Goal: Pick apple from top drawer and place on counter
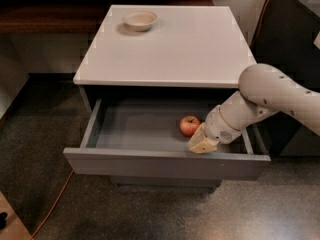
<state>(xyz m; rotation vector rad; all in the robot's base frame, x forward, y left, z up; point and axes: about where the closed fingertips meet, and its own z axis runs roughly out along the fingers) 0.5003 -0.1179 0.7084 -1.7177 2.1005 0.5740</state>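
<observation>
The small red apple (189, 125) lies on the grey floor of the open top drawer (135, 129), right of its middle. My gripper (201, 142) reaches down into the drawer from the right on a white arm, just right of and in front of the apple, close to it or touching it. The white counter (170, 44) above the drawer bears no apple.
A shallow beige bowl (140, 20) stands at the counter's far left. A dark brown wooden ledge (50, 11) runs behind on the left. A dark cabinet (290, 44) stands to the right. An orange cable (52, 206) lies on the floor at the left.
</observation>
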